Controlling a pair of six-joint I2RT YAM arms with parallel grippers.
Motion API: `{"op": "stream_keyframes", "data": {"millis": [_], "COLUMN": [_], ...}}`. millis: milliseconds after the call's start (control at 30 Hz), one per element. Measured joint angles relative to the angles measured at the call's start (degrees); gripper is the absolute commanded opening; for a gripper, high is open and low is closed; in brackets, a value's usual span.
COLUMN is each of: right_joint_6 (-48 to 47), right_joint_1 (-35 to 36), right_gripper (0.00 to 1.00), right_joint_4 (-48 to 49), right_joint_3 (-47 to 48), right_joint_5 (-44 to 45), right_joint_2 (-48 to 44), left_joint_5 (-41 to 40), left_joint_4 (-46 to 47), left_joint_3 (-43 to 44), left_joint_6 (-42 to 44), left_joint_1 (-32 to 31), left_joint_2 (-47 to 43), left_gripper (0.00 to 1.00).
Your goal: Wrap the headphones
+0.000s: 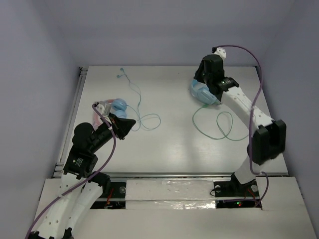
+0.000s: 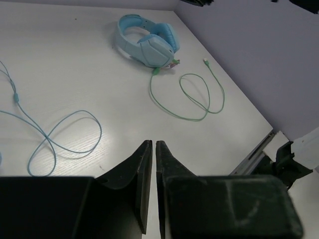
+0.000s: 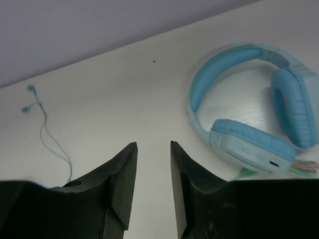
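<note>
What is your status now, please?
Left gripper shut, empty. Right gripper open, empty, near headphones. Green cable loose, not wrapped. Blue earphone cable apart, not blocking.

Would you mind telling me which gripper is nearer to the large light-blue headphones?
The right. The right gripper hovers just beside the headphones at the far right; the left gripper sits across the table, well away.

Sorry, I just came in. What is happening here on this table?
A robot is supposed to wrap up the light-blue headphones, but the work has not really started. The right gripper hovers close to them, open and holding nothing. Their green cable lies in loose loops on the table, not yet wrapped. The left gripper is shut and empty, far over on the other side.
</note>
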Motion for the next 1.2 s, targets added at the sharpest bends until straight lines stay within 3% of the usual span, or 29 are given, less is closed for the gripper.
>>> {"op": "stream_keyframes", "data": {"millis": [133,367,600,733,767,833,1067,1200], "right_joint_6": [0.3,1.2,2.4,3.4,3.6,4.0,3.8,3.4], "right_joint_1": [-2.1,-5.5,-5.8,-5.8,-5.8,-5.8,-5.0,-3.2], "right_gripper": [0.49,0.51,0.52,0.43,0.3,0.15,0.01,0.0], "right_joint_4": [-0.1,-5.9,-12.0,-12.5,-12.1,-11.1,-4.8,-1.3], "right_joint_3": [9.9,33.0,41.2,40.6,40.0,38.1,23.7,12.0], "right_joint_5": [-1.2,-2.9,-3.5,-4.2,-4.3,-4.6,-5.1,-5.0], "right_joint_2": [13.0,36.8,46.3,47.2,47.1,46.9,38.6,30.8], "left_joint_5": [-0.8,-1.3,-1.4,-1.4,-1.4,-1.4,-1.4,-1.4], "left_joint_4": [-0.2,-0.2,-0.2,-0.2,-0.2,-0.2,-0.2,-0.1], "left_joint_3": [0.0,0.0,0.0,0.0,0.0,0.0,0.0,0.0], "left_joint_6": [0.2,0.2,0.2,0.2,0.3,0.2,0.2,0.2], "left_joint_1": [-0.6,-0.7,-0.7,-0.7,-0.7,-0.7,-0.7,-0.7], "left_joint_2": [0.5,0.7,0.8,0.9,0.9,0.9,0.9,1.0], "left_gripper": [0.15,0.19,0.23,0.24,0.24,0.24,0.28,0.29]}}
